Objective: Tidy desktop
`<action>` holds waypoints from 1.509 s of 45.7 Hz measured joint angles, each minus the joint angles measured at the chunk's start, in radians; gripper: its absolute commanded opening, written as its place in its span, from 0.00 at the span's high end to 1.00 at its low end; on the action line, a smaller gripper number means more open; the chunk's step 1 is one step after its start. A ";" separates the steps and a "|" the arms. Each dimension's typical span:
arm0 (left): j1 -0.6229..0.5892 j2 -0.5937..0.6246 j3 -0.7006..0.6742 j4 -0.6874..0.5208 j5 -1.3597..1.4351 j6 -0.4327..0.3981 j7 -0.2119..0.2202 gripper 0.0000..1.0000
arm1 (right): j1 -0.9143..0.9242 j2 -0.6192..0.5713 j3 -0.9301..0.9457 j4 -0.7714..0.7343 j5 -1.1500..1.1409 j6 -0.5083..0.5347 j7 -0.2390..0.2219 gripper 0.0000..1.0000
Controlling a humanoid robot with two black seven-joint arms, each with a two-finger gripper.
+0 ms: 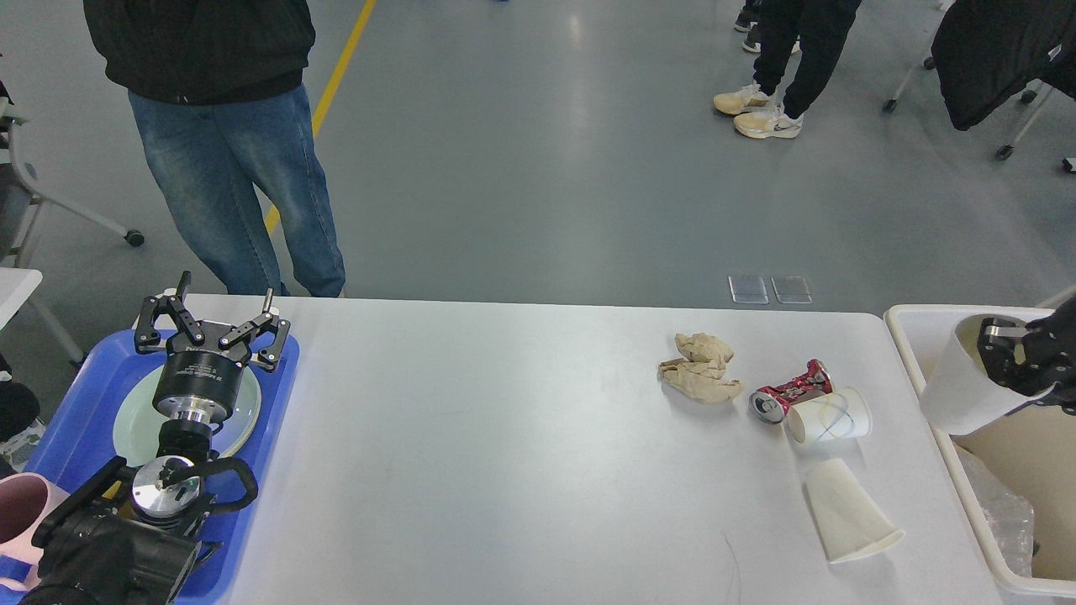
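Note:
The white desktop (504, 454) fills the lower view. On its right part lie a crumpled brown paper wad (698, 368), a crushed red can (788, 391), a white paper cup on its side (828, 416) and another flattened white cup (847, 511). My right gripper (1004, 353) is shut on a third white paper cup (962, 382), holding it over the cream bin (1009, 470) at the right edge. My left gripper (214, 319) stands open above the blue tray (80, 420), nothing between its fingers.
A pale green plate (134, 416) lies in the blue tray, and a pink mug (18, 512) shows at the lower left. Clear plastic (1000, 512) lies inside the bin. A person in jeans (235, 168) stands just beyond the table's far left edge.

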 measured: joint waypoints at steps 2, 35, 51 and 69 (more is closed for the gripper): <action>0.000 0.000 0.000 0.000 0.000 0.000 0.000 0.04 | -0.032 -0.024 -0.002 -0.028 -0.002 -0.016 0.000 1.00; 0.000 0.000 0.000 0.000 0.000 0.000 -0.002 0.04 | -1.190 -0.127 0.632 -1.002 -0.003 -0.257 0.015 1.00; 0.000 0.000 0.000 0.000 0.000 0.000 -0.002 0.04 | -1.649 0.182 0.706 -1.437 0.020 -0.492 0.012 1.00; 0.000 0.000 0.000 0.000 -0.001 0.000 -0.002 0.04 | -1.759 0.267 0.703 -1.518 0.020 -0.583 0.006 0.82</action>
